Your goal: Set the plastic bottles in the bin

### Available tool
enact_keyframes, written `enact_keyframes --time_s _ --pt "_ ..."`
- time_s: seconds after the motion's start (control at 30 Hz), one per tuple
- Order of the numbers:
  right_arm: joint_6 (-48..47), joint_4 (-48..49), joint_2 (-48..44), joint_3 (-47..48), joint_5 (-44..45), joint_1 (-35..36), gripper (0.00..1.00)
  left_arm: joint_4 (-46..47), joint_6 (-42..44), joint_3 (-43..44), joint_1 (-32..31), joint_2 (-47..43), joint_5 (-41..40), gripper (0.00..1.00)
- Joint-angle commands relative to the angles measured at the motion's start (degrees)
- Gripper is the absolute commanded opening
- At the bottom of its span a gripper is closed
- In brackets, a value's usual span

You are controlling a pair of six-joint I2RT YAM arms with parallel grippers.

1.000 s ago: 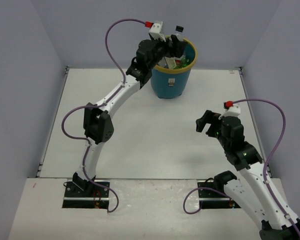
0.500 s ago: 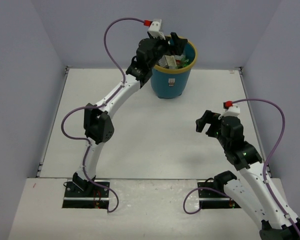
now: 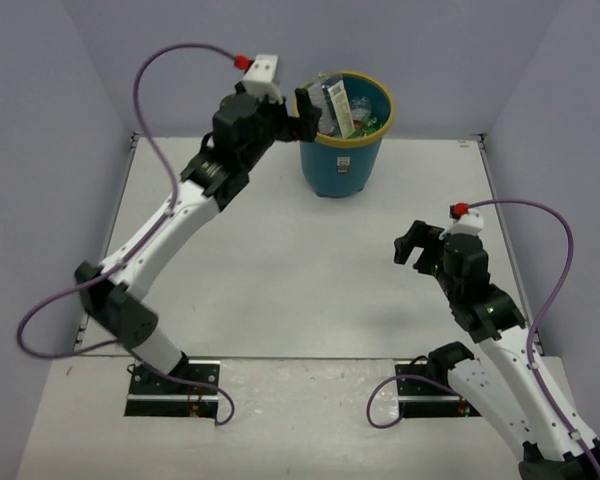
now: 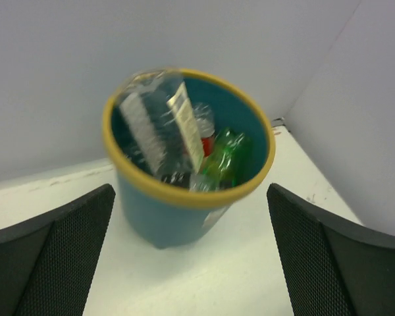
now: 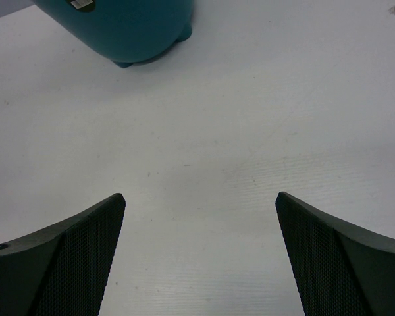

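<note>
The bin [image 3: 342,160] stands at the back of the table, teal with a yellow rim [image 4: 184,195]. Several plastic bottles lie inside it. A clear one with a pale label [image 4: 163,125] leans up against the left side, showing above the rim [image 3: 332,104]. A green one [image 4: 225,158] lies beside it. My left gripper [image 3: 305,106] hovers just left of the rim, open and empty, with the bin seen between its fingers [image 4: 66,250]. Over bare table at mid-right, my right gripper [image 3: 412,246] is open and empty [image 5: 201,195].
The bin's base [image 5: 128,29] shows at the top left of the right wrist view. Grey walls [image 3: 60,120] close the table in at the left, back and right. No bottle shows on the white tabletop [image 3: 300,270].
The left gripper opened over the bin and let its clear bottle drop in. The left arm then drew back to the left. The right arm has not moved.
</note>
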Motion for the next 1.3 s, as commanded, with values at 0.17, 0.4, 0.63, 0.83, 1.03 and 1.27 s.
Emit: enact_keyframes --time_s 0.17,0.4,0.63,0.83,1.03,1.27 --pt "2.66 0.77 -1.07 -1.86 2.77 -0.05 0.99 -6.5 -4.11 -44.33 -0.02 -36.88 -15.67 1.0" --pt "6.15 1.01 -6.16 -5.04 4.52 -0.05 0.99 -18.61 -17.38 -61.35 -0.02 -52.26 -25.81 1.0" --pt "5.26 2.91 -8.2 -8.62 6.59 -0.05 0.99 -16.93 -17.83 -63.92 -0.07 -60.44 -25.2 1.0" --pt "6.62 2.88 -8.12 -8.54 6.74 -0.05 0.99 -18.32 -18.39 -63.46 -0.1 -58.0 -25.3 1.0" --pt "6.62 4.18 -9.84 -8.61 5.62 -0.05 0.99 -18.74 -18.59 -62.95 -0.02 -56.3 -25.74 1.0" --pt "6.34 5.74 -13.73 -10.31 5.46 -0.05 0.99 -18.61 -18.66 -63.37 -0.1 -56.66 -25.99 1.0"
